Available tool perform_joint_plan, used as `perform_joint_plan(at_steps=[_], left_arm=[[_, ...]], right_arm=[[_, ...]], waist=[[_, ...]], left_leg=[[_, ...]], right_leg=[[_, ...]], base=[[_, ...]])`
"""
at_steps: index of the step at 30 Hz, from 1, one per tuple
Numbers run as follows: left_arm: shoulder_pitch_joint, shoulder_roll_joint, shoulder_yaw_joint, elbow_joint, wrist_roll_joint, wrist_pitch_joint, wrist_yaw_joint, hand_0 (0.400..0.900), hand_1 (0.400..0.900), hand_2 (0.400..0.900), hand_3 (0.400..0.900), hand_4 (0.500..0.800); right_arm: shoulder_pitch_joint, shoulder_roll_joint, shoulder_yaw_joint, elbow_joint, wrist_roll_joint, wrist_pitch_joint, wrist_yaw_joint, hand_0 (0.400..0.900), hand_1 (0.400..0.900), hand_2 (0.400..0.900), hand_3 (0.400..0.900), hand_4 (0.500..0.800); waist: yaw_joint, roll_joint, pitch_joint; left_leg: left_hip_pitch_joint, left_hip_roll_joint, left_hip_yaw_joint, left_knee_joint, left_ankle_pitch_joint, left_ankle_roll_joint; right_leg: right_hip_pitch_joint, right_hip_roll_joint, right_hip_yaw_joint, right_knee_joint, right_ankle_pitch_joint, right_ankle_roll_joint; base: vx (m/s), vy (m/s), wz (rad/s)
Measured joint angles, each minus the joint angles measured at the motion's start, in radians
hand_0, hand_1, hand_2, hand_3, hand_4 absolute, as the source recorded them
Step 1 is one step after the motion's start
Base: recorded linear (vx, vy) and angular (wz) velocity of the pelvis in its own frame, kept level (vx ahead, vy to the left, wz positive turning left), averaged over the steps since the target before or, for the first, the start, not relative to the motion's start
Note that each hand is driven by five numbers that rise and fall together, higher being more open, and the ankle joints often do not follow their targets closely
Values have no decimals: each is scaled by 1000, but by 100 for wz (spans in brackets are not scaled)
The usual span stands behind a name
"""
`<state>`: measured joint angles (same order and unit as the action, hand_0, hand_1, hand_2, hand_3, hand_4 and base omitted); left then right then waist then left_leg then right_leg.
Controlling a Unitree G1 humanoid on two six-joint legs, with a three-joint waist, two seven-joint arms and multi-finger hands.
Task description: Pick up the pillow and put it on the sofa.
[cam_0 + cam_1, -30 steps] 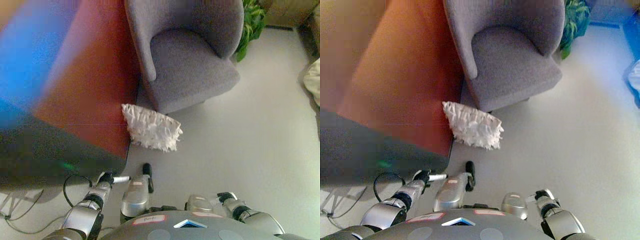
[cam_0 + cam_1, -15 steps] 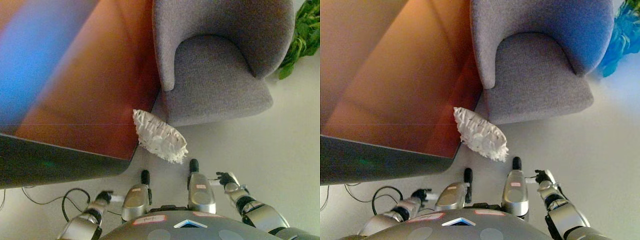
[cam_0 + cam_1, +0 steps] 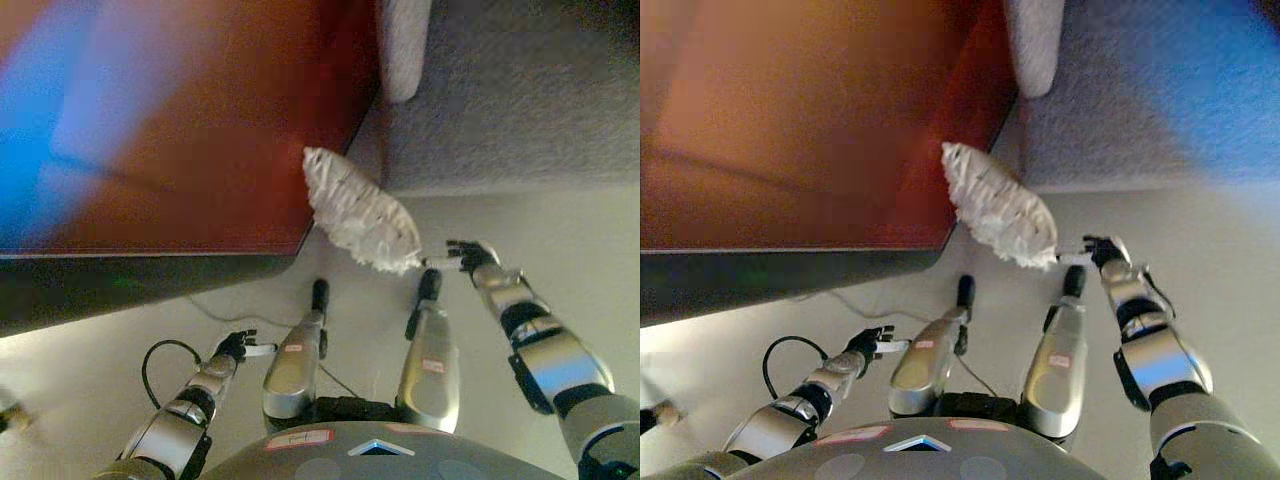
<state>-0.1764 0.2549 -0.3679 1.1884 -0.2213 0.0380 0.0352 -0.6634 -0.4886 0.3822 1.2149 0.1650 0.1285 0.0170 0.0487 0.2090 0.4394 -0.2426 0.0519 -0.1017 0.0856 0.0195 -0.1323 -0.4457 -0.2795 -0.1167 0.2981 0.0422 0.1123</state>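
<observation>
A white, rough-textured pillow point(image 3: 358, 208) lies tilted on the pale floor, leaning in the gap between a red-brown piece of furniture point(image 3: 200, 130) and a grey armchair point(image 3: 510, 90). My right hand point(image 3: 470, 256) reaches forward to the pillow's lower right end. Its fingers are stretched toward the pillow and hold nothing, and whether the tips touch the pillow I cannot tell. My left hand point(image 3: 236, 346) hangs low at the lower left, fingers relaxed and empty, well short of the pillow.
The red-brown furniture has a dark front edge point(image 3: 130, 285) and fills the left half of the view. The armchair's grey seat and arm point(image 3: 1038, 45) fill the upper right. Bare pale floor point(image 3: 590, 240) lies to the right of my right arm.
The whole view has shifted closer to the pillow and the armchair. My right arm has stretched forward, bringing its hand up to the pillow's near end. The left hand stays low.
</observation>
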Motion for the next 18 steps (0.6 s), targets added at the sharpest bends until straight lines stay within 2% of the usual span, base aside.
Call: perform_joint_plan(at_steps=[5,10,18], left_arm=[[2,-13,-4,-12,-46,-45,-9,900,900,900,900,800],[6,-18,-32,-18,-85,-97,-17,900,900,900,900,800],[9,-33,-43,-33,-172,-152,-28,900,900,900,900,800]], right_arm=[[-77,-77,6,0,0,17,59,900,900,900,900,800],[-118,-68,15,-1,0,20,80,900,900,900,900,800],[-187,-57,46,1,-1,50,84,900,900,900,900,800]], waist=[[38,27,33],[42,27,33],[44,27,33]], left_leg=[[-31,-34,0,8,8,12],[-68,-56,3,21,13,20],[-154,-59,9,49,14,19]], right_leg=[[-42,-33,14,28,-7,10],[-83,-48,27,43,-7,15],[-172,-48,42,65,-3,18]], base=[[-18,136,1],[-39,113,0],[-59,75,3]])
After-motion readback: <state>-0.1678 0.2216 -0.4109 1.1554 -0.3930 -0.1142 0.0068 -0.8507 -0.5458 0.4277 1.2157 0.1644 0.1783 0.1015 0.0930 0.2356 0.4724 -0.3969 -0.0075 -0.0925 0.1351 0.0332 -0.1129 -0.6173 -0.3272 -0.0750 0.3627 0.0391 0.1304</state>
